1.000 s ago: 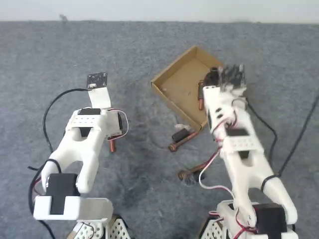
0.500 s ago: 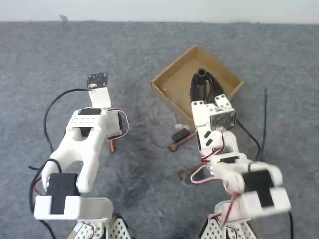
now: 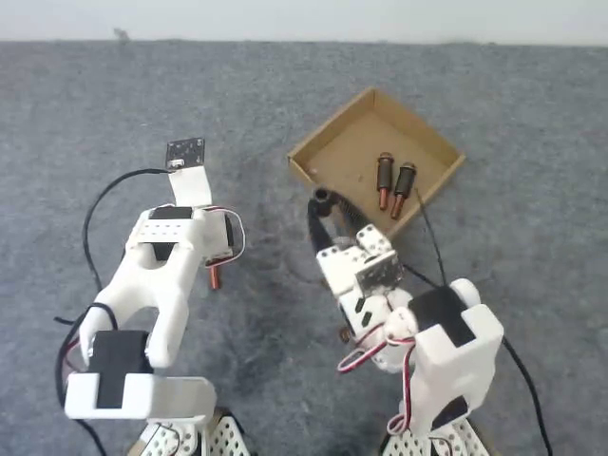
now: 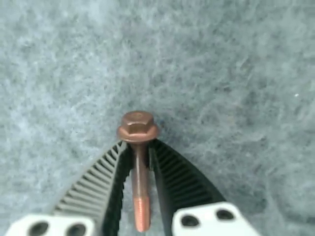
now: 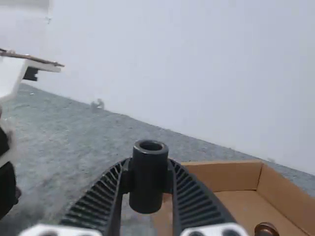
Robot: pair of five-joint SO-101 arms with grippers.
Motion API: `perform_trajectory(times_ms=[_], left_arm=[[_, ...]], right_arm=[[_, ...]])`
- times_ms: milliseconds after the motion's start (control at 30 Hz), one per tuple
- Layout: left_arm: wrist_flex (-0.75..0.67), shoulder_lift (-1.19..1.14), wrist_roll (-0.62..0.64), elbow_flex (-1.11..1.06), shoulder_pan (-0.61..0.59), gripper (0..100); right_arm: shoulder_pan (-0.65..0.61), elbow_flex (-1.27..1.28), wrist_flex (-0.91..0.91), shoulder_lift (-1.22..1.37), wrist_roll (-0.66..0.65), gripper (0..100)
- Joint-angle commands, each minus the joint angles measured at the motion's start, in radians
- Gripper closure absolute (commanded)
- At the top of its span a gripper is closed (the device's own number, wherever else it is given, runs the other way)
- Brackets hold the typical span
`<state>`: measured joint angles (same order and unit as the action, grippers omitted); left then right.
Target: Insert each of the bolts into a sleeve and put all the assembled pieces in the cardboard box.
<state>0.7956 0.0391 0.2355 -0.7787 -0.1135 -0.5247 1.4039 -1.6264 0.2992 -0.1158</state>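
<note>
My left gripper pinches a bolt, my right gripper clamps a sleeve; if they meet tilted, I risk the thread jamming.

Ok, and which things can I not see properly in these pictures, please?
- High view: the left arm covers most of the bolt.
- High view: a brown piece on the carpet is mostly under the right arm and its wires; bolt or assembled piece, I cannot tell.
- Right wrist view: the cardboard box and a bolt head in it are cut off by the picture's edge.
</note>
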Motion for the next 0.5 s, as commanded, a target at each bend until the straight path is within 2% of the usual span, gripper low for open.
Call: perform_trajectory(times_ms=[0,167,367,467], left_arm=[[-0.020,0.003,-0.006,0.042,-0.006,99],[-0.021,0.003,-0.006,0.042,-0.005,99],[-0.021,0.003,-0.006,0.042,-0.005,99],[-0.021,0.003,-0.006,0.042,-0.005,99]], right_arm=[[-0.030,0.043,-0.027,-0.012,0.008,99.2],[-0.047,0.107,-0.027,-0.007,0.008,99.2],[-0.131,0.227,-0.076,-0.012,0.008,99.2],[-0.113,0.221,-0.050,-0.005,0.003,99.2]])
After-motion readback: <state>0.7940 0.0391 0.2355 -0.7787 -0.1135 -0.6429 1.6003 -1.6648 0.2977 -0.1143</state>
